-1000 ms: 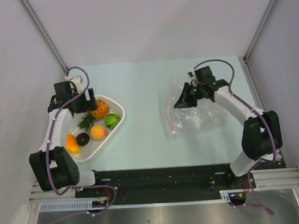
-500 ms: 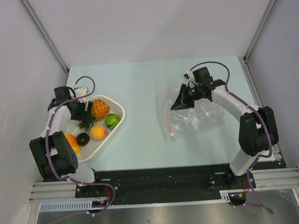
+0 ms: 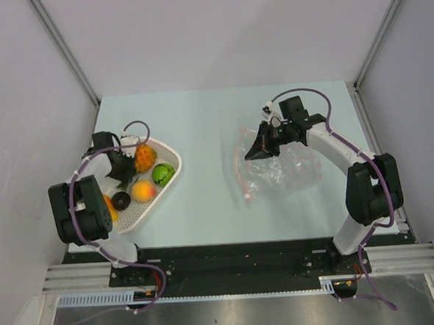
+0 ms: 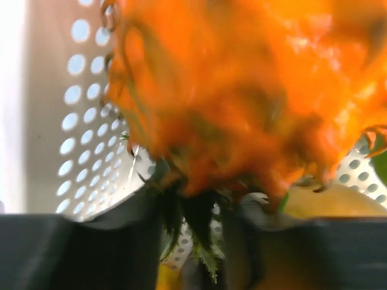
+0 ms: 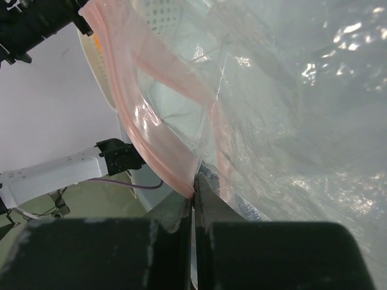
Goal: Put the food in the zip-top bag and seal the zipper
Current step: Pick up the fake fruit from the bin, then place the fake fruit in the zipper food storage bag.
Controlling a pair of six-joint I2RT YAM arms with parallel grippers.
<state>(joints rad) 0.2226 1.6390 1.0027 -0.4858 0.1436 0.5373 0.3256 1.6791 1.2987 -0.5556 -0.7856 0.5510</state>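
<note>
**Pineapple first:** The left tool (image 3: 121, 162) reaches into the white perforated plastic basket (image 3: 171, 152) at the left of the overhead frame. Its fingers sit either side of the orange toy pineapple with green leaves (image 3: 144, 158). In the left wrist view the pineapple (image 4: 242, 90) fills the upper frame and its leaves hang in the gap between the fingers. Whether the tool has a firm grip cannot be told.

The green toy ball (image 3: 163, 173), the peach-coloured round fruit (image 3: 142, 190) and the dark brown ring (image 3: 120, 201) lie in the basket just beside it.

Right of centre, the right tool (image 3: 255, 151) is clamped tight on the mouth edge of the clear crinkly plastic zip-top bag (image 3: 284, 169). It pinches at the thin red zipper strip (image 5: 151, 151) and holds one lip up from the pale green bench (image 3: 207, 126). No food is in the bag.

The step in hand appears to be picking up the pineapple. Doing it well likely calls for three things:
- The fingers close on the thin leaves, not the knobbly body.
- The lift goes straight up, clear of the basket wall, so the neighbouring pieces are not dragged.
- The bag's mouth is held high and wide, facing the basket.
</note>
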